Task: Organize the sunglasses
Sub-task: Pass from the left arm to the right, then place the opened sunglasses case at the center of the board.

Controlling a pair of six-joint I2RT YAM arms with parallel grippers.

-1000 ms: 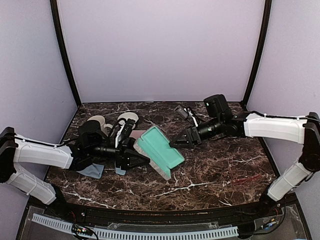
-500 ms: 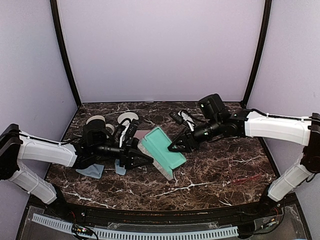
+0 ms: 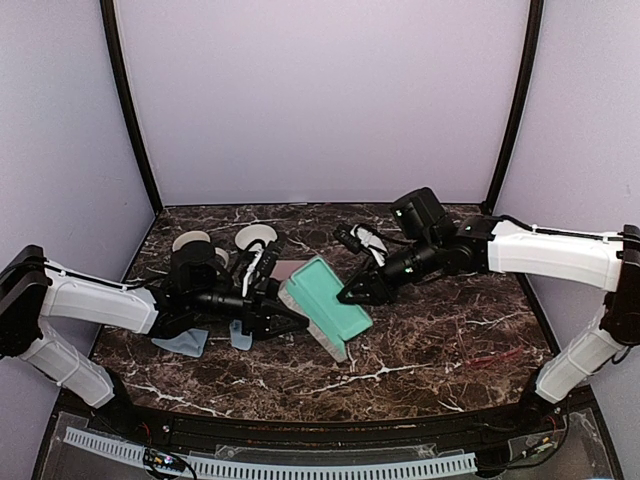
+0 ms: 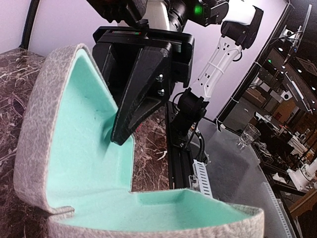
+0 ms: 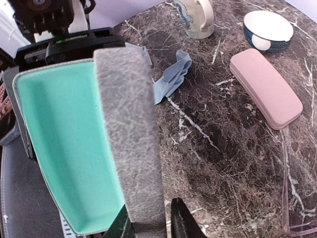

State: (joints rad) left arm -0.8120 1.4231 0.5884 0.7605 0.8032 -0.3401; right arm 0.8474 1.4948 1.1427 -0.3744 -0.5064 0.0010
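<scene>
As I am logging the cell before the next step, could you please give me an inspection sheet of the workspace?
Surface: dark marble table, no damage seen.
Job's things: red glasses flat on the table's right near part, apart from the cases; another pair, with a pinkish frame, by the pink case.
Clutter: grey case open, teal lining, nothing inside; pink case shut; cloths; mug; bowl.
Grippers: left gripper holds the grey case's end; right gripper pinches its wall.
Cables: wrist cable looped above the table, touching nothing.
Surroundings: lilac walls, black posts.
</scene>
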